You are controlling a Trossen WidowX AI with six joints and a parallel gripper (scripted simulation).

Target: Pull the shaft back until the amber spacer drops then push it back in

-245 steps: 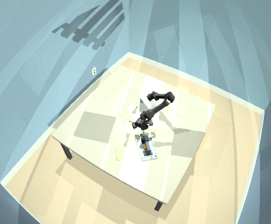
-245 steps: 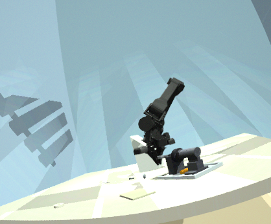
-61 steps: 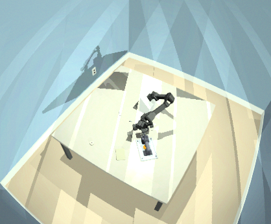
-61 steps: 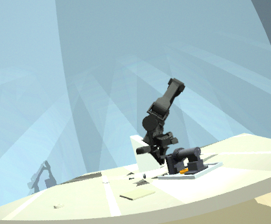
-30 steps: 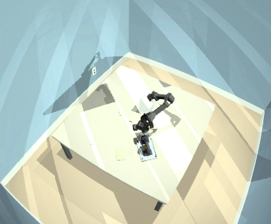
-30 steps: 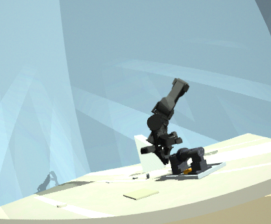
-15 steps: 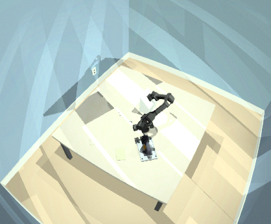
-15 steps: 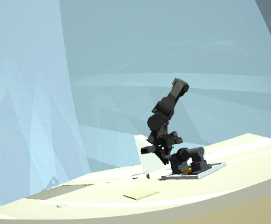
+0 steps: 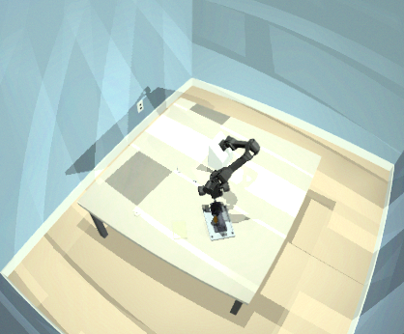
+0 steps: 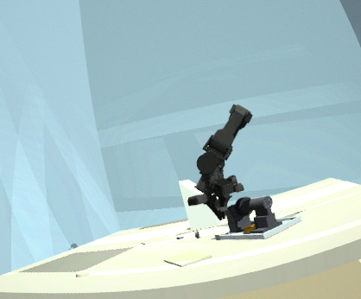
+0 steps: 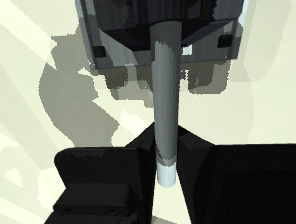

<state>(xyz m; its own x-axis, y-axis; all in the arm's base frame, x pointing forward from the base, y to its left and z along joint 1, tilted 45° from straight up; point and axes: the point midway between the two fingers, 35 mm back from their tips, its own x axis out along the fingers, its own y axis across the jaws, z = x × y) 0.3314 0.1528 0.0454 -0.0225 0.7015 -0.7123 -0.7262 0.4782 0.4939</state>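
Observation:
My gripper (image 9: 215, 199) (image 10: 224, 213) (image 11: 162, 125) is shut on the grey shaft (image 11: 166, 75), close to its free end. In the wrist view the shaft runs straight from between the fingertips into a dark block (image 11: 130, 22) on the pale base plate (image 11: 120, 56). In the exterior view, a dark housing with a rounded top (image 10: 264, 205) stands on the right of the plate (image 10: 241, 236), and a second dark block (image 10: 238, 221) stands nearer the gripper. The amber spacer (image 9: 216, 219) (image 10: 250, 227) is low between them, near the plate. Other spacers cannot be made out clearly.
A white upright panel (image 10: 193, 212) stands behind the arm. A flat pale yellow square (image 9: 179, 229) (image 10: 187, 258) lies beside the fixture. A small white round thing (image 9: 136, 212) (image 10: 82, 274) lies farther off, and small dark items (image 10: 197, 234) lie near the panel.

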